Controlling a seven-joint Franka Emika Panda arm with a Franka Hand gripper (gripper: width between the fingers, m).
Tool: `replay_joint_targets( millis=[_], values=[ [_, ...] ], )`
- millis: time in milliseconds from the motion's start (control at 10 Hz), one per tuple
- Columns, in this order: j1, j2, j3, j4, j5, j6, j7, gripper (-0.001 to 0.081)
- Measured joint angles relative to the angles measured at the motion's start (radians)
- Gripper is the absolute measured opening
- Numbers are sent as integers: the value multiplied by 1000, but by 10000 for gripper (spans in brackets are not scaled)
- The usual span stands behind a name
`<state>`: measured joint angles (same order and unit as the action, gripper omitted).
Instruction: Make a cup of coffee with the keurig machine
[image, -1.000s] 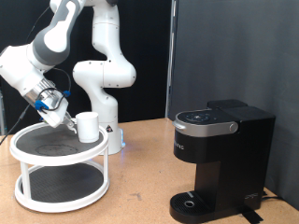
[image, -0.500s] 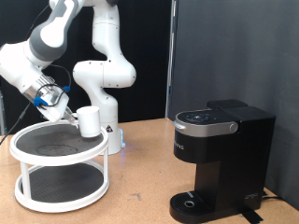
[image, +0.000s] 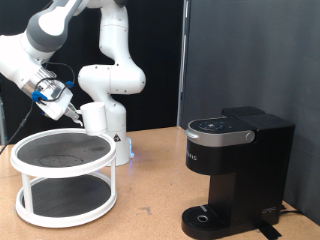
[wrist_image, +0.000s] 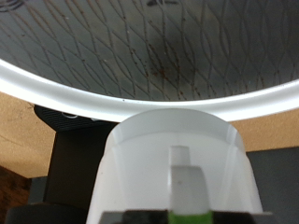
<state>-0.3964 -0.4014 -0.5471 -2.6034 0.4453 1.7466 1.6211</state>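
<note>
My gripper (image: 72, 108) is shut on the plain white cup (image: 96, 117) and holds it in the air above the far right rim of the white two-tier rack (image: 30, 158), in front of the robot's white base. In the wrist view the cup (wrist_image: 177, 154) fills the lower middle, with the green-padded fingers gripping its handle. The black keurig machine (image: 235, 175) stands on the table at the exterior view's right, lid shut, its round drip tray (image: 205, 216) bare.
The rack has a dark mesh top shelf (wrist_image: 149, 47) and a lower shelf (image: 62, 200). The wooden table (image: 145, 205) runs between rack and machine. A dark boxy shape (wrist_image: 75, 159) shows beyond the cup in the wrist view.
The gripper has lifted the cup off the rack's top shelf, rising steadily across the frames. The machine has not moved.
</note>
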Motion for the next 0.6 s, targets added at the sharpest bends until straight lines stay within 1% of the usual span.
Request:
replay_joint_targets(
  millis=[100,300,500,600],
  values=[
    [4,2,22,-11,45,31,58,7],
    [32,5,82,-32,165,132,149,7],
    [71,19,136,-33,268,232,194,7],
    [90,33,161,-30,298,270,206,7]
  ],
)
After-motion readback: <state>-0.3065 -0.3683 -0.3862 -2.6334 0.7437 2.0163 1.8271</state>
